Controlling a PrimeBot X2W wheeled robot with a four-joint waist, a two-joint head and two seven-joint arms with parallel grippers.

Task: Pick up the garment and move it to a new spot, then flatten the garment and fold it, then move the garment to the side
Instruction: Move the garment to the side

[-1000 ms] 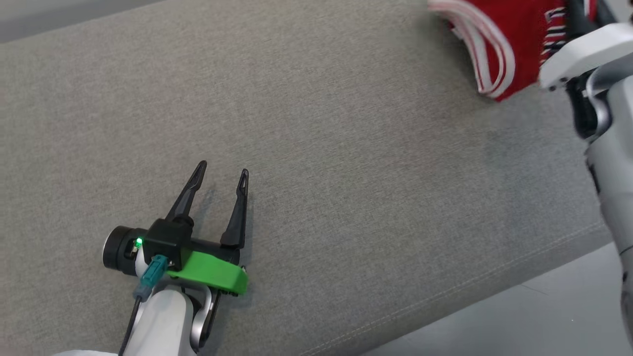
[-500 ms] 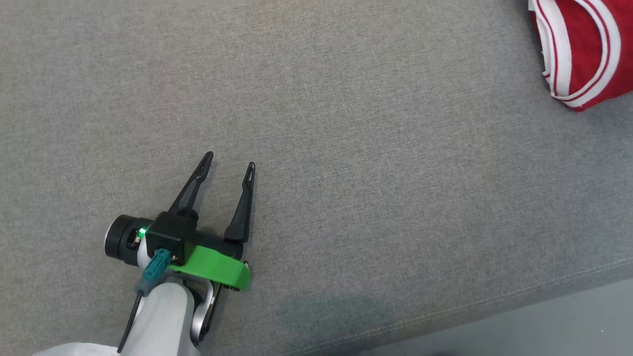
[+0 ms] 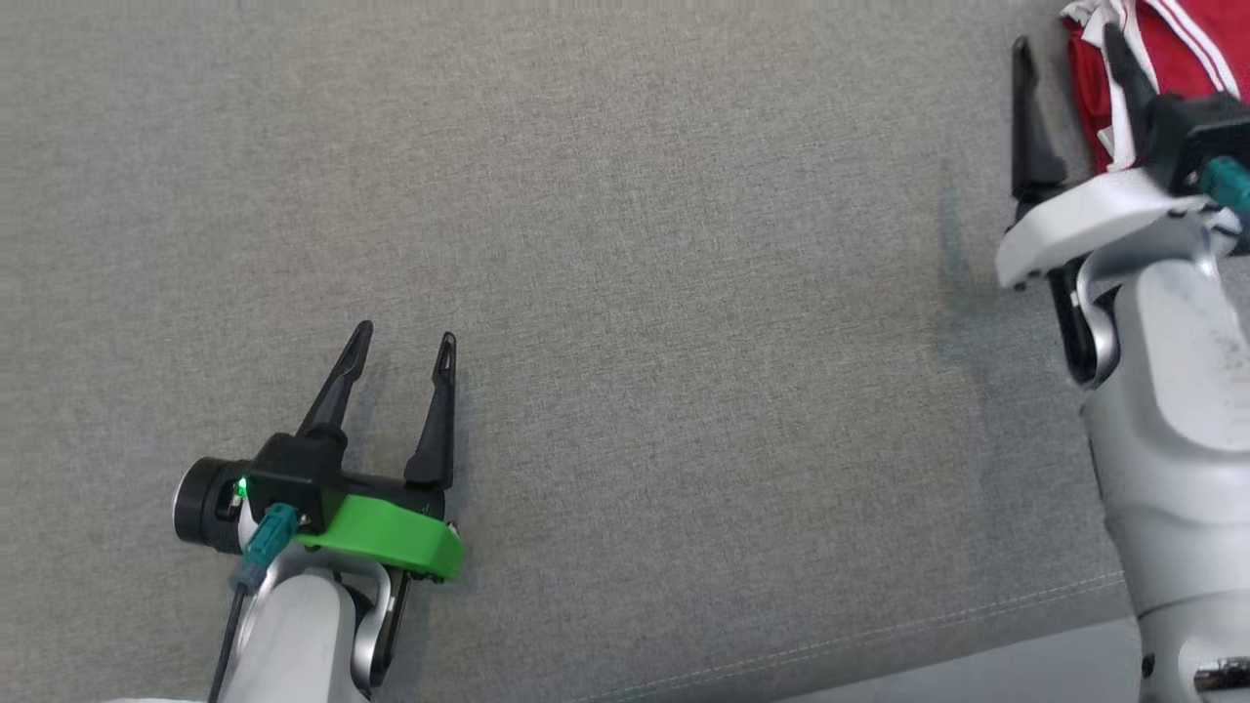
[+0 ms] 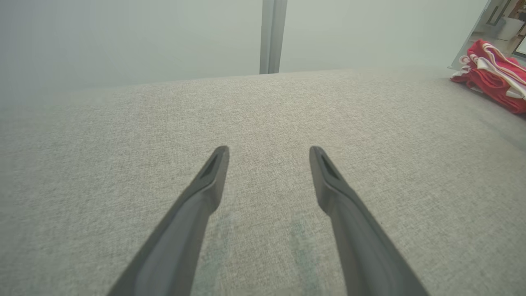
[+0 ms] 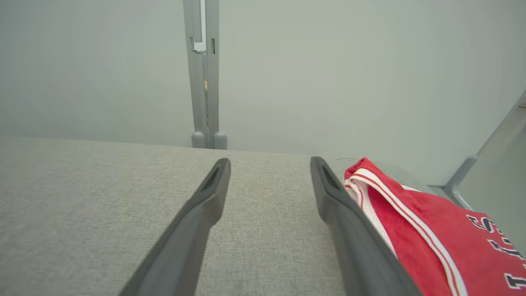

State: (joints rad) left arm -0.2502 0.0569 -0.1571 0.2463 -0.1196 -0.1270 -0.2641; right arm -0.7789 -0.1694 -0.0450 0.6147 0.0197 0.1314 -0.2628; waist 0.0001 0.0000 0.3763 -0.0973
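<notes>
Both sets of jaws apart, nothing held. Nearest, left gripper (image 3: 405,333) low over flat grey woven upholstery (image 3: 684,293), well apart from the garment (image 5: 423,242). Farther off, right gripper (image 3: 1064,37) just beside that garment, outer finger along its folded edge, contact unclear. Red knit, white-striped trim, dark lettering, folded at the far right.
</notes>
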